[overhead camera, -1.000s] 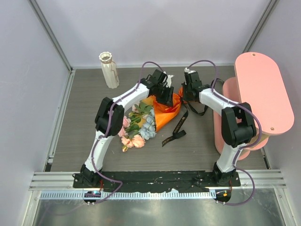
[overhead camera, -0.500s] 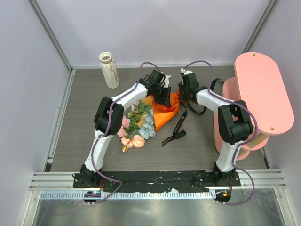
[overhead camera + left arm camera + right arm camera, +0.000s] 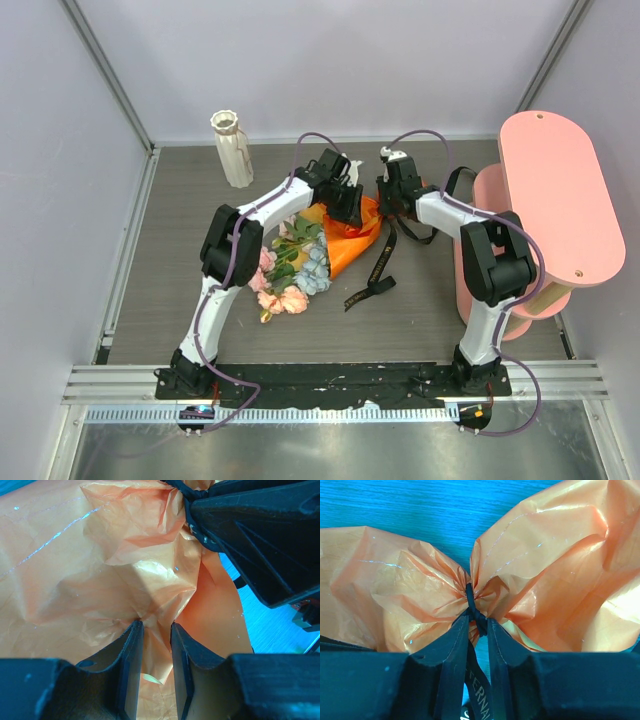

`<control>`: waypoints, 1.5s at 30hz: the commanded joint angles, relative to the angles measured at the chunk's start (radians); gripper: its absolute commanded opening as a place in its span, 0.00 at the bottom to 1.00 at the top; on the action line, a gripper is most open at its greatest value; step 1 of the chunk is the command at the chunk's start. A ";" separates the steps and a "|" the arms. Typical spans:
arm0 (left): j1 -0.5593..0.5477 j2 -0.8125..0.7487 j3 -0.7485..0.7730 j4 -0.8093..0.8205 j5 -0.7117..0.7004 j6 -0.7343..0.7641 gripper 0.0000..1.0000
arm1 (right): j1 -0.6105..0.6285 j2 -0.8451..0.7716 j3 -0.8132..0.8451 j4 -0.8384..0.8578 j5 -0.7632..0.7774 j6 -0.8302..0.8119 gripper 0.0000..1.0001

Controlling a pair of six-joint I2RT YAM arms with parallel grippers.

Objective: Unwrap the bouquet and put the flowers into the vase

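Observation:
The bouquet lies on the table with its flowers (image 3: pixel 295 270) pointing toward the near left and its orange paper (image 3: pixel 352 240) toward the back right. My left gripper (image 3: pixel 347 208) (image 3: pixel 156 627) is down on the paper cone, partly open around a pinched fold of orange paper (image 3: pixel 100 570). From the right, my right gripper (image 3: pixel 388 207) (image 3: pixel 476 622) meets the tied neck, its jaws a little apart around the black ribbon knot (image 3: pixel 476 614). The ribbon tail (image 3: pixel 480 700) hangs loose between them. The cream ribbed vase (image 3: pixel 232 148) stands upright at the back left, apart from both arms.
Black ribbon tails (image 3: pixel 378 270) trail over the table to the right of the bouquet. A pink oval shelf stand (image 3: pixel 545 195) fills the right side. Grey walls close the table at the back and left.
My right gripper has opened a little at the bouquet's tied neck. The left gripper and the bouquet have hardly moved.

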 commanded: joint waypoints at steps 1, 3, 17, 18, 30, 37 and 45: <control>0.010 0.013 -0.006 -0.006 -0.010 0.015 0.33 | 0.015 0.024 -0.009 0.058 0.033 -0.028 0.29; 0.010 0.009 -0.009 -0.007 -0.010 0.018 0.33 | 0.015 0.027 -0.012 0.058 0.059 -0.032 0.30; 0.013 0.015 -0.012 -0.006 -0.013 0.018 0.32 | 0.024 0.070 -0.007 0.072 0.186 -0.042 0.24; 0.012 0.016 -0.009 -0.010 -0.014 0.018 0.32 | 0.024 0.064 -0.003 0.062 0.188 -0.037 0.23; 0.026 0.007 -0.040 0.000 -0.031 0.007 0.30 | 0.044 -0.060 -0.062 0.147 0.428 -0.049 0.01; 0.029 0.010 -0.049 0.008 -0.030 -0.001 0.28 | 0.044 -0.199 -0.105 0.188 0.481 -0.013 0.01; 0.032 0.012 -0.058 0.012 -0.026 -0.004 0.27 | 0.036 -0.232 -0.098 0.136 0.345 0.030 0.01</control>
